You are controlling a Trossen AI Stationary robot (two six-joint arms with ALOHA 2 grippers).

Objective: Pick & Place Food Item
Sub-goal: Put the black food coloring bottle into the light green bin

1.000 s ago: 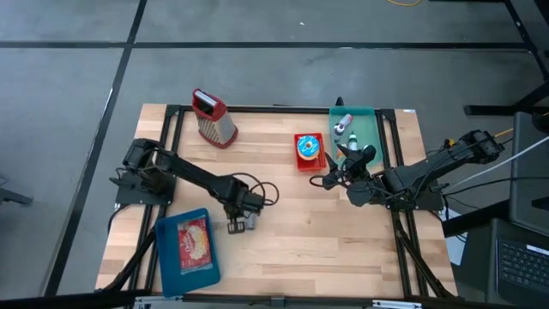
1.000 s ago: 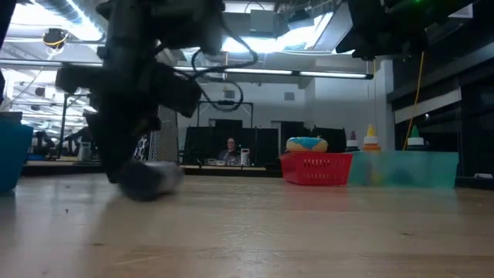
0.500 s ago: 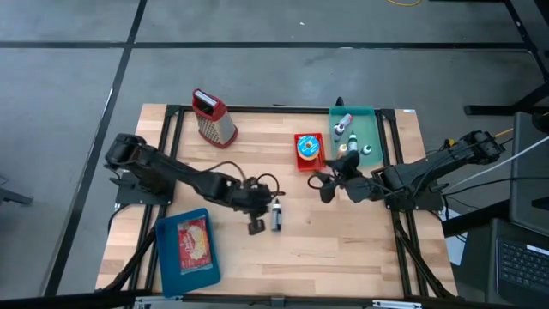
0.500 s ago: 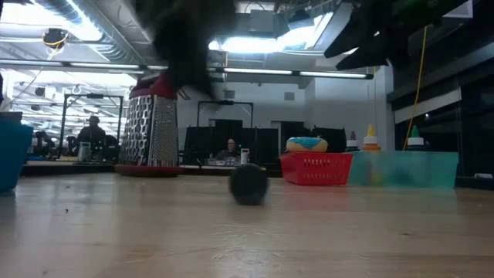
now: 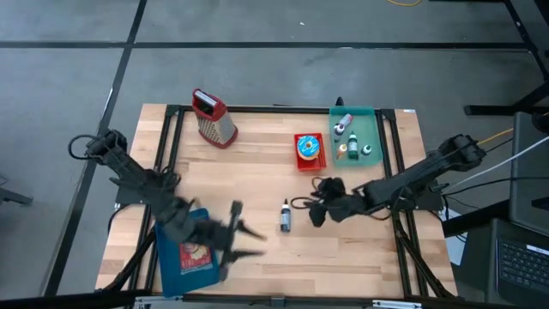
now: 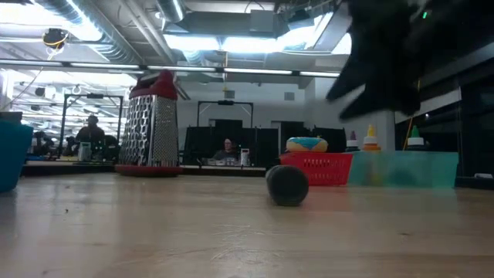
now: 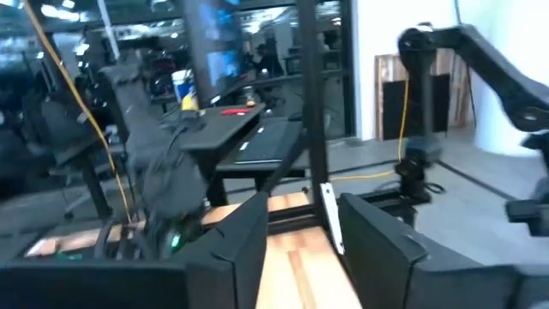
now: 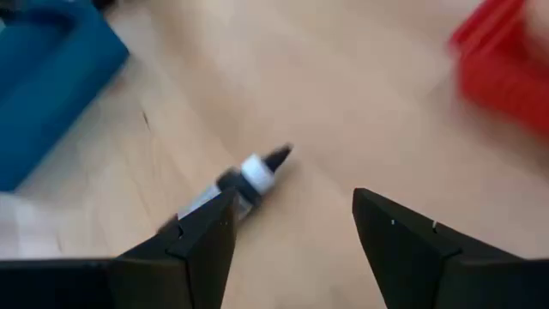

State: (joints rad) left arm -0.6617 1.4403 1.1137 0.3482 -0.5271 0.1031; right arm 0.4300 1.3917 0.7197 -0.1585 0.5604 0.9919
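Desk (image 5: 343, 249): wooden slat top, carrying all items below.

Blue bin (image 5: 187, 245): directly under the left claw (image 5: 236, 236), which hangs blurred above its edge; its fingers stand partly apart.

Box grater (image 5: 214, 118): upright, well apart from both claws.

Green tray (image 5: 367, 129): holds small bottles, behind the right claw (image 5: 319, 204).

Red basket (image 5: 309, 151): holds a doughnut, just beyond the right claw.

Small bottle (image 5: 285, 215): lying on its side on bare desk, just ahead of the right claw, dark tip and white collar showing in the right wrist view (image 8: 249, 176). Right claw: empty, fingers set wide, bottle not yet between them.

Handling, judged: light, rigid, round-bodied, so likely to roll or slip. Best taken across the middle of the barrel, fingers square to its length, not at the tapered tip.
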